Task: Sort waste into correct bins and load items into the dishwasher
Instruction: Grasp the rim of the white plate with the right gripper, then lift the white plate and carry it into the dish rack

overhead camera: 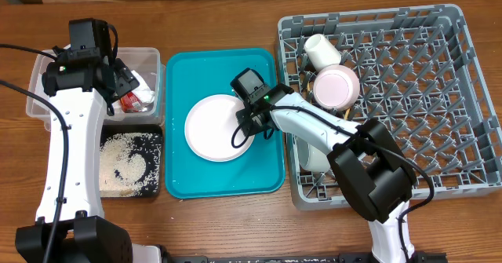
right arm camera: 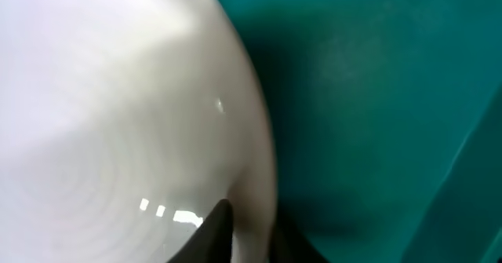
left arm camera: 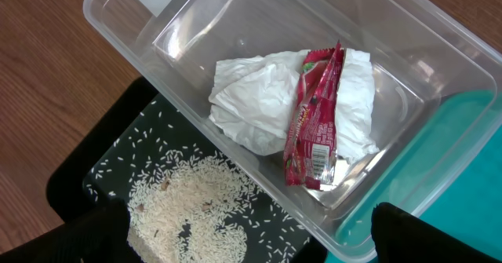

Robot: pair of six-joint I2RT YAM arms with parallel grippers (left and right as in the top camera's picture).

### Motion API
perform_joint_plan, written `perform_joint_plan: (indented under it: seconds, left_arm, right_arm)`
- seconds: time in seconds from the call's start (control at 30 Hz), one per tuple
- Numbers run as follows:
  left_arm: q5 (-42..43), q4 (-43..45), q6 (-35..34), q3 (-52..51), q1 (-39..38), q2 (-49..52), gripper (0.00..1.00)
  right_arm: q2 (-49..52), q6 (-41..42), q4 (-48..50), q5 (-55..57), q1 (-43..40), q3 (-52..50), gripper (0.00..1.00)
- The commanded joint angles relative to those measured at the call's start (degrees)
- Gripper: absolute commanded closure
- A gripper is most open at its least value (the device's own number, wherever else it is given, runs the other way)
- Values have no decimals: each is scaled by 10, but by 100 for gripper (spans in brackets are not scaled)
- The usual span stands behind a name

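Wooden table (overhead camera: 220, 12): clear tub (left arm camera: 196, 27) holds napkin (left arm camera: 251, 98), wrapper (left arm camera: 314, 122); black tray (left arm camera: 110, 161) holds rice (left arm camera: 188, 204).

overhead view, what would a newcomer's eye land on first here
The big grey dish rack fills the right side, with a cream cup and a pink round dish at its upper-left corner in the picture. In the middle, a bright teal tray carries a pale plate, the right gripper pinching its right rim.
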Motion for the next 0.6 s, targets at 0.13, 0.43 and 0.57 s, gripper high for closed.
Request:
perform_joint_plan:
  seconds: [0.13, 0.43, 0.57]
  left_arm:
    - [3, 1, -8, 13, 2, -9, 0]
    - [3, 1, -8, 13, 2, -9, 0]
    - [3, 1, -8, 13, 2, -9, 0]
  right_arm:
    - [8, 0, -1, -1, 2, -2, 96]
    - [-17, 0, -74, 43, -5, 84, 96]
    - [-53, 0, -148, 125, -6, 151, 96]
